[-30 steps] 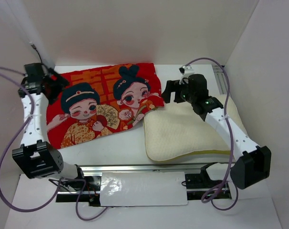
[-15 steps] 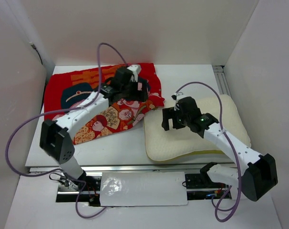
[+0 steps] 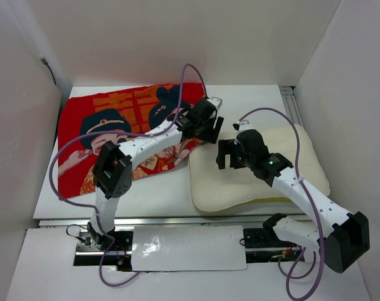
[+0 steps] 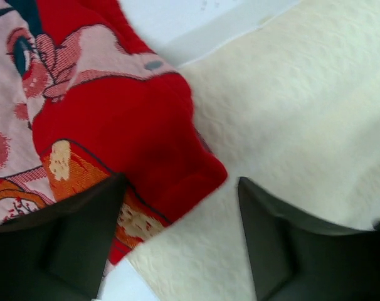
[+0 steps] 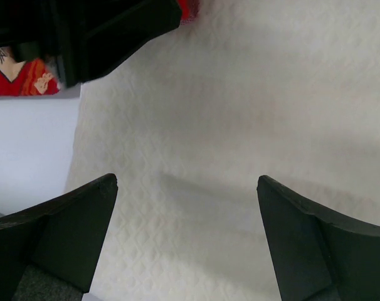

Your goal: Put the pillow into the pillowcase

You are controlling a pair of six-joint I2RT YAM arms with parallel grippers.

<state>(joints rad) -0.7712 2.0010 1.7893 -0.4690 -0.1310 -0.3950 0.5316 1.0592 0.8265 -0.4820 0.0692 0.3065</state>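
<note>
The red pillowcase (image 3: 115, 135) with cartoon figures lies flat on the left of the table. The cream pillow (image 3: 253, 172) lies on the right, and the pillowcase's right corner (image 4: 133, 125) overlaps its dimpled surface (image 4: 290, 113). My left gripper (image 3: 205, 130) reaches across the pillowcase to that corner. In the left wrist view it (image 4: 180, 182) is open, its jaws straddling the red corner and the pillow, gripping nothing. My right gripper (image 3: 229, 157) hovers over the pillow's upper left part. It (image 5: 187, 180) is open over the pillow (image 5: 240, 125), with nothing between its fingers.
White walls enclose the table on the left, back and right. A metal rail (image 3: 290, 103) runs at the back right corner. A clear plastic sheet (image 3: 187, 248) lies between the arm bases at the near edge. Purple cables loop above both arms. The left gripper's dark body (image 5: 102, 31) sits close ahead of the right gripper.
My left arm has swung from the far left across the pillowcase to its right corner, and its jaws have narrowed slightly. My right gripper has come down and toward the near edge over the pillow.
</note>
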